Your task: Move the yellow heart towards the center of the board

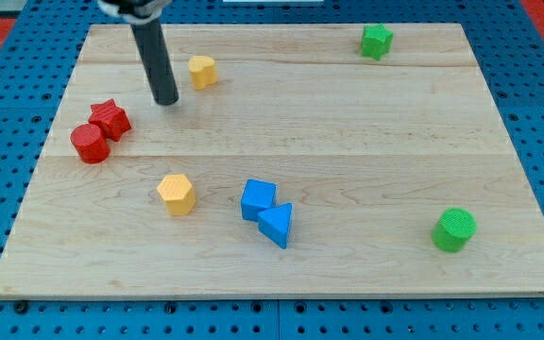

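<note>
Tip position: my tip (167, 101), the lower end of the straight dark rod, rested on the pale wooden board (348, 132) in its upper-left part. No pincer was fitted, so no opening or closing could be recorded.

Item 1: small yellow heart block (202, 71), just to the view's right of my tip and slightly higher, near but not touching.

Item 2: red star-shaped block (110, 118), to the view's left of my tip, touching a red cylinder block (90, 144) below it.

Item 3: orange-yellow hexagonal block (177, 194), well below my tip.

Item 4: blue cube block (258, 199) touching a blue triangular block (276, 226), lower centre.

Item 5: green cylinder block (454, 229), lower right, well apart.

Item 6: green block of unclear shape (377, 41), top right edge.
</note>
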Robot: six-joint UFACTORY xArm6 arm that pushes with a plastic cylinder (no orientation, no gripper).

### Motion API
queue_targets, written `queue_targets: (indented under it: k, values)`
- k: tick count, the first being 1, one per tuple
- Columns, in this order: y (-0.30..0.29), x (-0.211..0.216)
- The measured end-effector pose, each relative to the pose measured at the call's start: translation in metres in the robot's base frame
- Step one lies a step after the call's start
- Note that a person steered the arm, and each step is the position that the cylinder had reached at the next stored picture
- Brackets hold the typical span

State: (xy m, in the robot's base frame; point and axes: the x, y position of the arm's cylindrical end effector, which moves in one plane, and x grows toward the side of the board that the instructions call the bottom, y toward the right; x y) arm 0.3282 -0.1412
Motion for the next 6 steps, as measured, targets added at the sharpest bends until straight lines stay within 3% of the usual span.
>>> queue_targets:
  k: [1, 2, 3, 6]
  values:
    - [0.0, -0.045]
    - [0.045, -0.039]
    - [0.094, 0.003]
    - [0.111, 0.022]
